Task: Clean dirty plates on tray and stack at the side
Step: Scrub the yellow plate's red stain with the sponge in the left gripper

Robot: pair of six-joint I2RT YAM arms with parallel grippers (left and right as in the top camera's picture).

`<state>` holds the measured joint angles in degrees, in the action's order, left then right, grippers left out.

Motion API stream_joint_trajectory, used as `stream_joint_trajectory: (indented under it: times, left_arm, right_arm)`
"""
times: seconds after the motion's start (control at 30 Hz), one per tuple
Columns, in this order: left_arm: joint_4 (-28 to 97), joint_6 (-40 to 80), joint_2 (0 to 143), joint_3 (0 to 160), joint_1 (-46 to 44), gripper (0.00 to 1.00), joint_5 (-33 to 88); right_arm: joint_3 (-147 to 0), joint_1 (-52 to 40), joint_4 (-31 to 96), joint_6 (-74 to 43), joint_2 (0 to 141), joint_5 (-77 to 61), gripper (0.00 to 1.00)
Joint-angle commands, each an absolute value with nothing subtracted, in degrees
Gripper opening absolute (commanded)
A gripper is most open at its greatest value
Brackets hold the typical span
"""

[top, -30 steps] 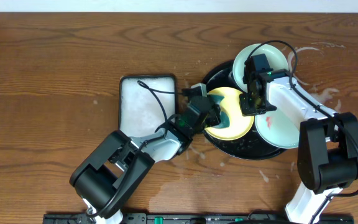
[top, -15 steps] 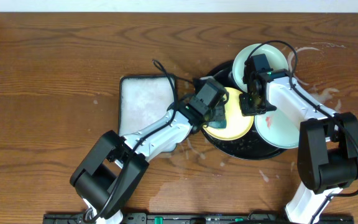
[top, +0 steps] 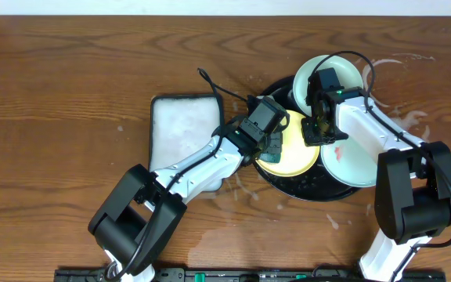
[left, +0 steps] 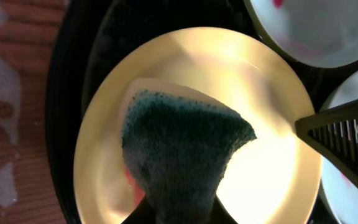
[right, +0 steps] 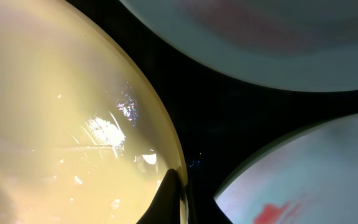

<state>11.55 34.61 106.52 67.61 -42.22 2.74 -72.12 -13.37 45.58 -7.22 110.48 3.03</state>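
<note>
The pale yellow plate (top: 297,150) lies at the left of the black tray (top: 304,193). My left gripper (top: 271,142) is shut on a dark green sponge (left: 179,143) and presses it on the yellow plate (left: 260,162). A red smear (left: 132,177) shows beside the sponge. My right gripper (top: 317,130) is shut on the yellow plate's right rim (right: 55,93), with one finger (right: 173,199) inside the rim. One mint plate (top: 319,74) sits at the back of the tray. Another mint plate (top: 352,166), at the right, has a red smear (right: 278,208).
A white foam-filled rectangular tray (top: 182,129) stands left of the black tray, under my left arm. Wet foam patches lie on the wood at the right (top: 409,117) and in front of the tray (top: 241,188).
My left gripper has turned nearly in place with the sponge on the yellow plate. The right gripper has stayed on the rim.
</note>
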Motion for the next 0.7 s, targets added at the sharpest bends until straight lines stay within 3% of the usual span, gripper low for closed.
stream_joint_trajectory:
  times: [0.0,0.3,0.67]
  left_arm:
    - [10.61,33.26,107.94,68.16,-42.19,0.07,1.23]
    - [4.84,40.86,110.19,68.16,-42.26,0.07,1.21]
    - [1.3,38.98,116.07,68.16,-42.15,0.07,4.32]
  right_arm:
    - [-71.44,-13.58,45.8,-7.7,109.75,0.97,0.01]
    - [-71.44,-13.58,45.78,-7.68,109.75,0.36,0.01]
    - [-71.44,-13.58,45.65,-7.68,109.75,0.36,0.01]
